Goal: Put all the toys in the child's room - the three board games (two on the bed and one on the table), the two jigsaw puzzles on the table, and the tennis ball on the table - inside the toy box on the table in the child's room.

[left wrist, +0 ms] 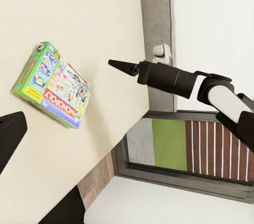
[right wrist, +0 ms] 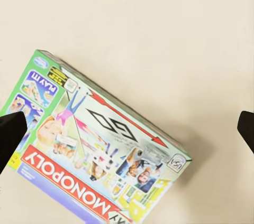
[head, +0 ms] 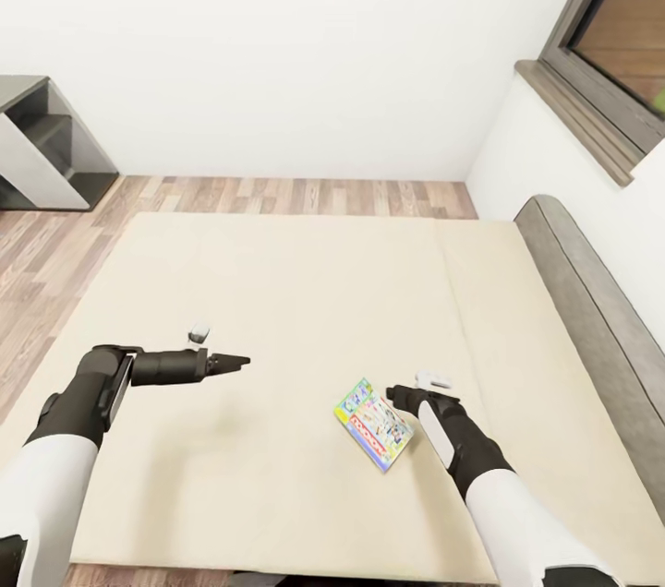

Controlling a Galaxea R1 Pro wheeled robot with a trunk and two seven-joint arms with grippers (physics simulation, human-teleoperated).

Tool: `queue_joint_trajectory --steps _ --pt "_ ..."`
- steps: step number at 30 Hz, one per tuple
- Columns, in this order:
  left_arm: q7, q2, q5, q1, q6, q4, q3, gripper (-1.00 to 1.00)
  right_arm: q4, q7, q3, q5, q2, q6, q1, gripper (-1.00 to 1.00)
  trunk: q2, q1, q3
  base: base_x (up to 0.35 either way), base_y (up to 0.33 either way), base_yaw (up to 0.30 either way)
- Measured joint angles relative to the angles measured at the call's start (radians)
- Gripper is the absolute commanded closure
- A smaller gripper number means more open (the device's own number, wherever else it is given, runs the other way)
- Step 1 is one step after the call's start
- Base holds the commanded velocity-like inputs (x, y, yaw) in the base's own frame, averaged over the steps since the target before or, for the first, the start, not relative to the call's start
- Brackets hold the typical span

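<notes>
Monopoly board game (head: 374, 424), a flat thin cardboard box with a green edge and a busy colourful lid, lies flat on the plain beige mattress of the bed (head: 277, 292), just beside the right gripper (head: 399, 395). From the right wrist camera its dark fingertips (right wrist: 10, 137) sit wide apart over the box, holding nothing. Looks light and stiff but slick and hard to get under on soft bedding, so I'd pinch across the short width at an edge. The left gripper (head: 238, 362) hovers further out over bare mattress; its fingers are wide apart too. Beyond that: wood-plank floor (head: 305, 196), white wall, grey-framed window (head: 610, 42).
</notes>
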Motion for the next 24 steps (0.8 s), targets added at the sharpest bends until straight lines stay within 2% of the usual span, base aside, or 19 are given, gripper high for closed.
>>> queue_joint_trajectory --steps 5,11,24 --pt "0.001 -0.003 0.001 -0.001 0.003 -0.006 -0.001 -1.0 0.0 0.0 0.001 0.0 0.005 0.0 0.0 -1.0 0.0 0.0 -0.008 0.0 0.0 0.0" --pt "0.01 -0.028 -0.007 -0.002 0.001 -0.01 -0.002 -1.0 -0.005 0.003 0.001 -0.002 -0.005 -0.001 0.002 -1.0 0.0 0.0 -0.017 0.0 0.0 0.0" --pt "0.013 -0.05 -0.009 -0.002 0.002 -0.011 -0.004 -1.0 -0.014 0.006 0.001 -0.004 -0.009 -0.003 0.006 -1.0 0.0 0.0 -0.019 0.0 0.0 0.0"
